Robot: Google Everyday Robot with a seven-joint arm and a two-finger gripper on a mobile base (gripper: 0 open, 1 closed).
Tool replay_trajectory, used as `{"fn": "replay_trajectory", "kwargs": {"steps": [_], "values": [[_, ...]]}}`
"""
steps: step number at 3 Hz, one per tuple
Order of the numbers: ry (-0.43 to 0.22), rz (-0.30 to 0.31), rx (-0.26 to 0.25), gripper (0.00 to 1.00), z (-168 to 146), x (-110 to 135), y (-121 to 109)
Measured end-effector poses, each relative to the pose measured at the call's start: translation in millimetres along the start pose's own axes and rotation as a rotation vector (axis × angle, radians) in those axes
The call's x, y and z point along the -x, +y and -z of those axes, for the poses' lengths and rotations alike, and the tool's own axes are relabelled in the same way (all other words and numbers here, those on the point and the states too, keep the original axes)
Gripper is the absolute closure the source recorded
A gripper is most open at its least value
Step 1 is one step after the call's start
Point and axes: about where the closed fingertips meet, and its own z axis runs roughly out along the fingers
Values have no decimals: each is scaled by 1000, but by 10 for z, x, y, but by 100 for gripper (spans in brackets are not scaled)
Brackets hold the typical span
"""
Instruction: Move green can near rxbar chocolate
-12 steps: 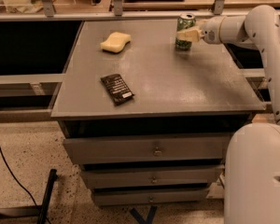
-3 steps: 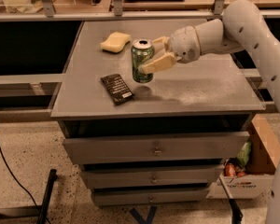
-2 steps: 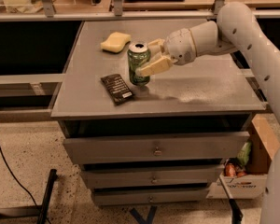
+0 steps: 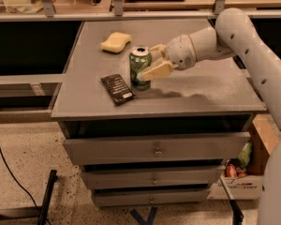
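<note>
The green can (image 4: pixel 139 67) stands upright on the grey table top (image 4: pixel 201 97), just right of the rxbar chocolate (image 4: pixel 117 88), a flat black bar with white text near the front left. My gripper (image 4: pixel 147 62) reaches in from the right on a white arm and is opening around the can, one pale finger (image 4: pixel 154 71) across its front and the other behind it. The can's base is at or on the table surface.
A pale yellow sponge (image 4: pixel 115 41) lies at the back left of the table. Drawers (image 4: pixel 154 149) sit below the top. A railing and shelf run behind. A box with items (image 4: pixel 246 161) stands on the floor at the right.
The gripper carried the can from the table's back right to the front left, and in the last second moved it a little lower and closer to the black bar.
</note>
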Motion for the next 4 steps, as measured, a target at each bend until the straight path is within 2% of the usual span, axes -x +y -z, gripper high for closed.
{"fn": "replay_trajectory", "kwargs": {"steps": [1,2,3,4], "values": [[13,1,-9,0,33,-34,-3],[52,3,-50,0,157,-36,-52],[114,-3,-143,0,437,1,-169],[174,-52,-207,0,757,-3,-336]]}}
